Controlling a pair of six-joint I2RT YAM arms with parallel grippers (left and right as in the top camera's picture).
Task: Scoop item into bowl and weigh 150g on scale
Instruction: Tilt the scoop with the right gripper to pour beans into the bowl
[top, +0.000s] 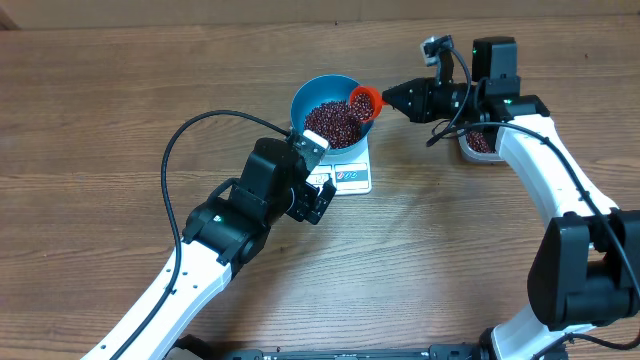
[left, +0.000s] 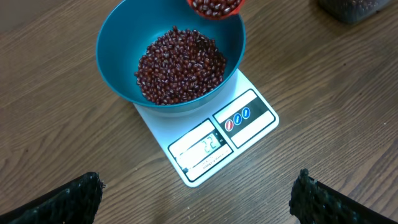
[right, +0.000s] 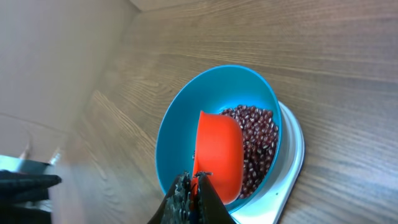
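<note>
Nearest me, my left pincer (left: 194, 200) hangs over the counter (top: 100, 80) with its jaws wide apart, holding nothing. It's just parked on the near side of the scale (left: 245, 118), looking down at it.

The scale sits flat, display edge toward me. Digits are lit, but I can't read them with any confidence from here.

On the scale stands the blue bowl (left: 112, 68), and it has a good mound of beans (left: 180, 65) in its bottom, well short of the rim. So some scooping is done, I'd say.

Over the bowl's far-right rim sits the orange scoop (right: 217, 152), loaded with more beans. My right pincer (right: 196, 193) is clamped tight on its handle.

Farther right, the tub (top: 480, 145) holds the bean supply, partly hidden behind the right arm.

My read: we're mid-task, this load is about to go in. What's left is tipping it and checking the display, then adding or holding back until the target weight shows.
</note>
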